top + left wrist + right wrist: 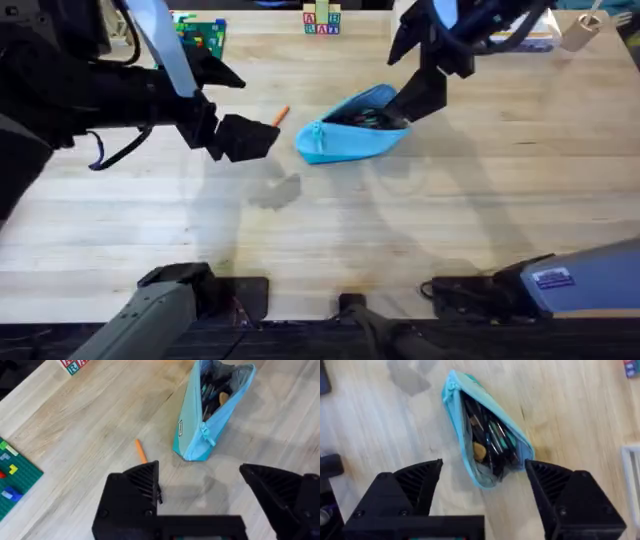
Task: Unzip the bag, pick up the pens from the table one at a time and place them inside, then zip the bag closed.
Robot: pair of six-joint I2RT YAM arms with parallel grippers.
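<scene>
The soft light-blue oblong fabric pencil pouch lies on the large light wood-grain table, around the middle of its width and nearer the far edge than the near one, with its zipper run open so the mouth gapes; the small teal pull sits at the closed end. Inside the open mouth several dark pens and a brownish item can be seen packed together. A slim orange pen rests on the table just beside the pouch's closed end, apart from it, partly covered in the overhead view by the left arm. The left end effector hangs above the table near that pen, its black fingers spread wide and grasping nothing. The right end effector hovers over the pouch's open end, its fingers likewise spread apart to either side of the fabric and released. Toward the far edge stand lettered toy blocks and a green building-brick plate, well apart from the pouch
</scene>
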